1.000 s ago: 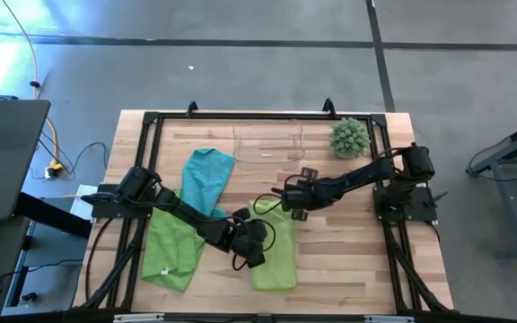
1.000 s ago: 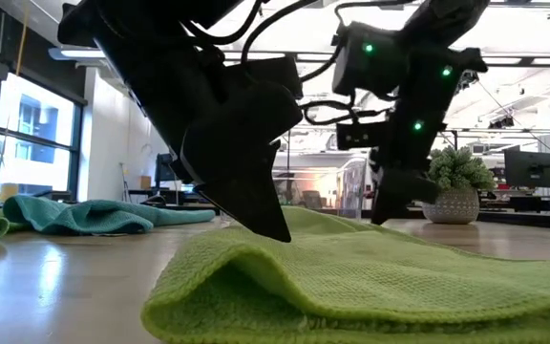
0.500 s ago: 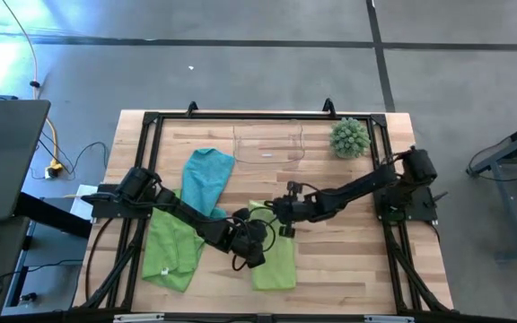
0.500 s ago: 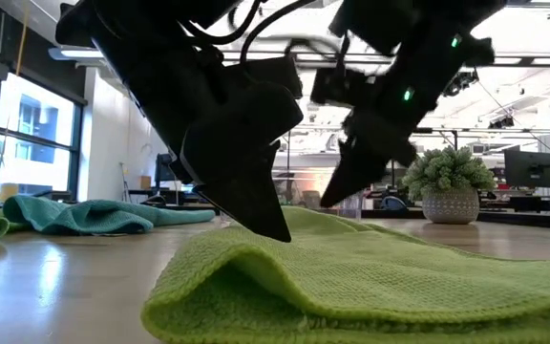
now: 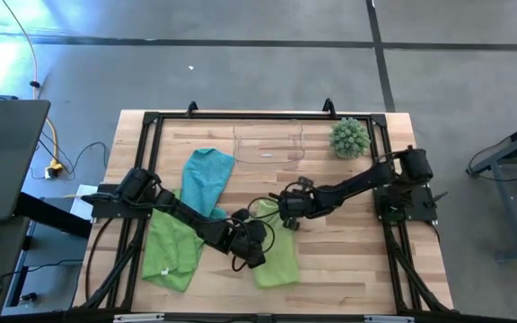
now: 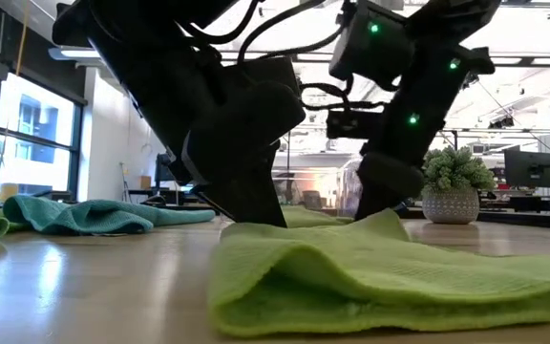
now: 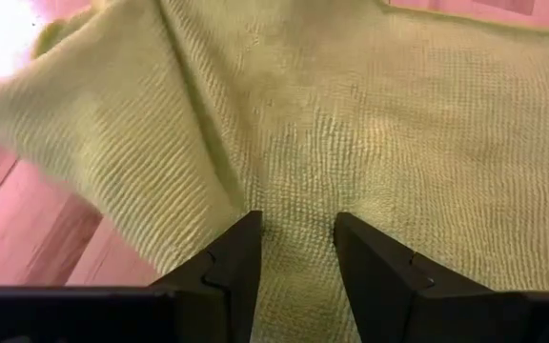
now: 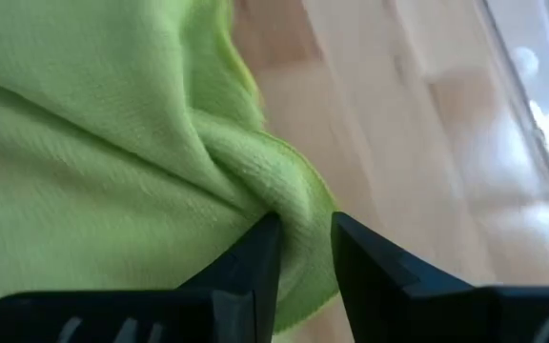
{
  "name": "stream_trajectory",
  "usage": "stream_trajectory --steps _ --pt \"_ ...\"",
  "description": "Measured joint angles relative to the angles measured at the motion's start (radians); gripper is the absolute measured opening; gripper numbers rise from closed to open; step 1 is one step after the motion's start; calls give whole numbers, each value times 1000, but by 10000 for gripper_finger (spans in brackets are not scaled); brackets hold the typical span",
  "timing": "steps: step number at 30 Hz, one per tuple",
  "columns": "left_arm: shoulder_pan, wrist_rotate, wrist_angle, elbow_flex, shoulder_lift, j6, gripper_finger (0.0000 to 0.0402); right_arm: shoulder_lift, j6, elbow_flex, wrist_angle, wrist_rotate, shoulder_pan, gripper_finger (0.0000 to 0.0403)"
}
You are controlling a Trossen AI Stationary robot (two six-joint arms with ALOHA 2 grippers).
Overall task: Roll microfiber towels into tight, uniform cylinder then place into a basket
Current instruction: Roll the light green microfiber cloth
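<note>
A lime green microfiber towel (image 5: 275, 260) lies partly folded near the table's front middle, and both grippers are shut on it. My left gripper (image 5: 257, 240) comes from the left onto its left part (image 7: 296, 238). My right gripper (image 5: 283, 215) comes from the right onto its far right edge (image 8: 298, 238). A second lime green towel (image 5: 169, 249) and a teal towel (image 5: 206, 179) lie crumpled flat on the table at the left. The clear basket (image 5: 268, 144) stands at the far middle. My left gripper pinches a low ridge of the towel's upper layer (image 7: 298, 214) between its two fingers, which slant down from the table's left. The cloth around them stays on the table (image 6: 285, 277). My right gripper pinches a bunched fold at the towel's far right edge (image 8: 294, 195) between its two fingers, which slant down from the right. The pinched cloth stands up as a small peak (image 6: 382, 222); the rest lies on the table.
A round spiky green plant ball (image 5: 349, 137) stands at the far right beside the basket. Bare wood (image 5: 348, 260) lies to the right of the held towel. A black frame (image 5: 151, 121) borders the table.
My right gripper, still shut on the towel's far right edge, has swung a little toward the table's left, tipping over, then come back more upright. The towel's near folded edge has slid toward the right, and a small peak has risen under the right gripper.
</note>
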Motion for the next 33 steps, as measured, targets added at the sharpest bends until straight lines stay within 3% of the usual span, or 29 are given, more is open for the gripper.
stream_trajectory --steps 4,10,18,25,29,33 --pt "0 -1 1 0 0 5 126 -54 -45 7 148 24 30 89" --pt "0 -13 11 -1 0 7 126 -22 -45 7 302 37 20 89" --pt "0 -16 15 -1 0 8 126 85 -42 5 345 -26 -19 89" --pt "0 -17 13 -1 0 16 126 99 -41 6 284 80 -84 89" --pt "0 -24 14 -1 1 31 126 60 -42 5 343 131 -87 89" --pt "0 -26 14 -1 1 34 126 23 -43 5 373 122 -52 89"
